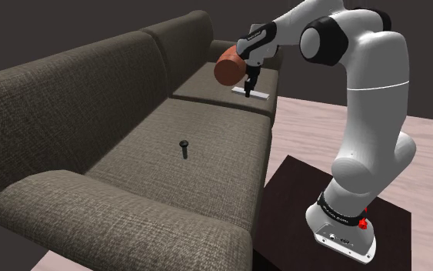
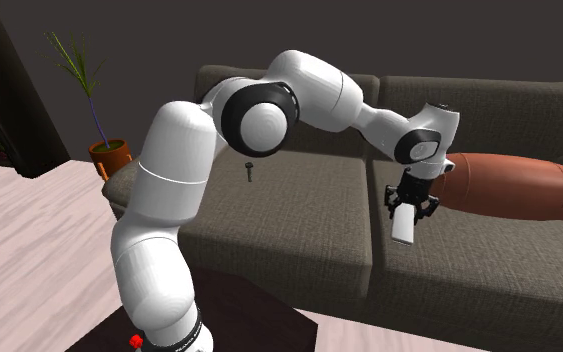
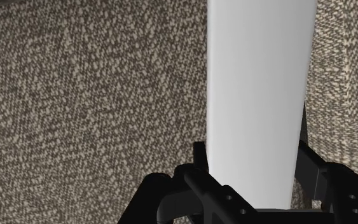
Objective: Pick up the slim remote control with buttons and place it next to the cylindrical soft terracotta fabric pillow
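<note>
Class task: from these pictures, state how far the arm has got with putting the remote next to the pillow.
Done: the white remote is picked up, clasped in the gripper. In hand: it is held over the sofa seat, close to the terracotta cylindrical pillow. Left: setting it down beside the pillow and opening the gripper; whether it touches the seat yet is unclear.

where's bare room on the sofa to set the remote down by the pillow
Bare seat runs in front of the terracotta cylindrical pillow to the cushion's front edge, where the hand holds the slim white remote. The grey-brown fabric sofa's other cushion is free but for a small black screw-like object. Crowded against the backrest, where the pillow lies.
</note>
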You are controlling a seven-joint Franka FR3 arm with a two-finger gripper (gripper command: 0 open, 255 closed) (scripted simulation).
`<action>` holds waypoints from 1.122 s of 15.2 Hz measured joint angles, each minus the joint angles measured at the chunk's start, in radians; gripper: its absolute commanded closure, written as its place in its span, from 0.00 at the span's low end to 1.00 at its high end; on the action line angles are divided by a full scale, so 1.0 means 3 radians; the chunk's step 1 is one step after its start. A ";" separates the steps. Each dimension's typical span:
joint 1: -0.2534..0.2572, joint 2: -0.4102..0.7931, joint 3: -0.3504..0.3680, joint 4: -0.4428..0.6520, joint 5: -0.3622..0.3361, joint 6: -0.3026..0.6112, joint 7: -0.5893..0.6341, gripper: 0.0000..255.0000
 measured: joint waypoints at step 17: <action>-0.0005 0.0074 0.0012 -0.0053 0.0023 0.0129 -0.0013 0.00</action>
